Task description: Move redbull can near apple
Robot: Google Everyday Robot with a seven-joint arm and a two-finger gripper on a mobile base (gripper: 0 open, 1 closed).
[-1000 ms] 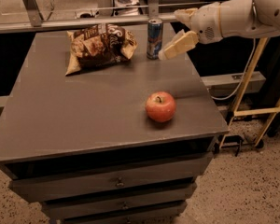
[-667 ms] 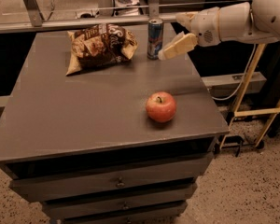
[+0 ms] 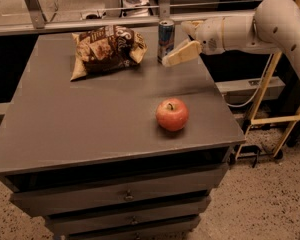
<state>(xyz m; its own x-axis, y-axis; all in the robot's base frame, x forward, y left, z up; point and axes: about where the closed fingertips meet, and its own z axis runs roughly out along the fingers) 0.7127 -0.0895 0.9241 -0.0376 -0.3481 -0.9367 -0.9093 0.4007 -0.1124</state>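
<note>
The redbull can (image 3: 165,39) stands upright at the back edge of the grey table (image 3: 90,114), right of the brown snack bag. The red apple (image 3: 172,114) sits near the table's front right, well apart from the can. My gripper (image 3: 174,43) reaches in from the right at the can's height. It is open, with the near finger (image 3: 183,54) just in front of and right of the can and the far finger (image 3: 190,27) behind it. The can stands on the table, between or just beside the fingertips.
A crumpled brown snack bag (image 3: 107,50) lies at the back left of the can. A metal rail (image 3: 115,23) runs behind the table. Drawers (image 3: 125,196) are under the tabletop. A wooden frame (image 3: 270,114) stands to the right on the speckled floor.
My gripper has moved a little to the left, closer to the can. The can, the apple and the bag have not moved.
</note>
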